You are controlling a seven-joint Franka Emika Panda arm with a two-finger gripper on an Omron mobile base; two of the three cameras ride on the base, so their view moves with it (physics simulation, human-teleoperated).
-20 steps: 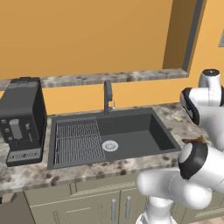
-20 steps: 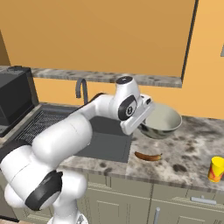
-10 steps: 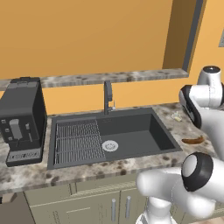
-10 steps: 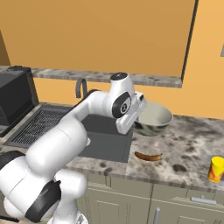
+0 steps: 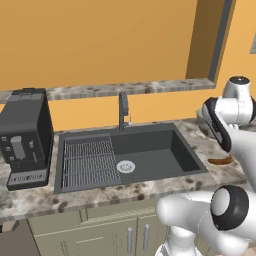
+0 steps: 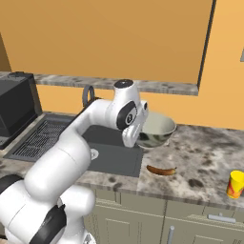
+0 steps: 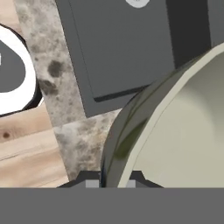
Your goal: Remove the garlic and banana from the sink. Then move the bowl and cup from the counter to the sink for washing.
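Bowl [image 6: 155,131] step under way: fingers [image 7: 112,180] pinching its near rim, lifted over counter [image 6: 200,164] right of emptied sink [image 5: 145,155]; probably needing leftward carry, then lowering in.

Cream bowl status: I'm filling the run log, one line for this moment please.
phase: bowl transfer | gripper: shut on cream bowl rim | banana: on counter | yellow cup: on counter | sink: empty

Two base views flank the sink [image 5: 130,155], hand view close above bowl [image 7: 175,127]
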